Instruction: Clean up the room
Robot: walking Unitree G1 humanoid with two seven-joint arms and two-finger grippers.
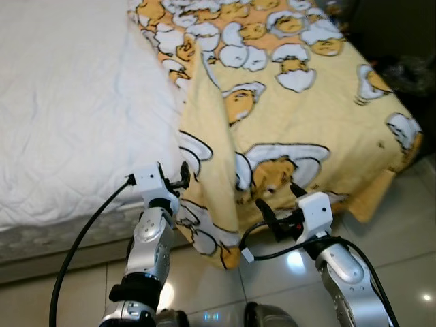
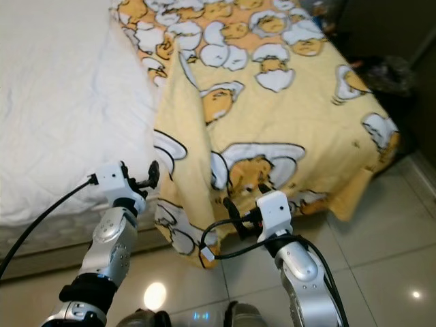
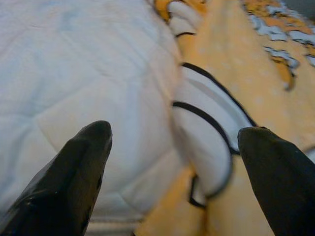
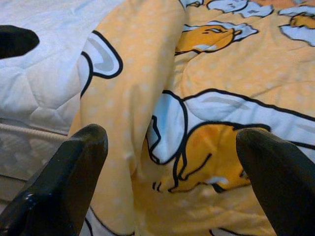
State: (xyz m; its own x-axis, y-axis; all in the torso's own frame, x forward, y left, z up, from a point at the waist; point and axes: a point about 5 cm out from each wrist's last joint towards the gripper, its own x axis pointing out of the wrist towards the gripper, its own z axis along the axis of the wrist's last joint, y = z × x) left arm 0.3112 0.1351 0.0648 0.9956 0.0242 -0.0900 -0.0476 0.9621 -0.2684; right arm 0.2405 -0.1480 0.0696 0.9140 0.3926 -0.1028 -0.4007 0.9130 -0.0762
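A white bed (image 1: 68, 102) stands on a tiled floor (image 1: 402, 238). A yellow blanket (image 1: 293, 102) covers its right half, running lengthwise away, its near edge hanging to the floor. The left hand (image 1: 182, 176), released, faces the blanket's folded edge; the right hand (image 1: 279, 202), released, faces the hanging part.

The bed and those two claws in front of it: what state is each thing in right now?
Yellow blanket: spread over the bed's right part, its left edge folded up in a ridge, its corner hanging toward the floor.
White mattress: uncovered on the left.
Left gripper: open, at the blanket's folded edge.
Right gripper: open, facing the hanging blanket.
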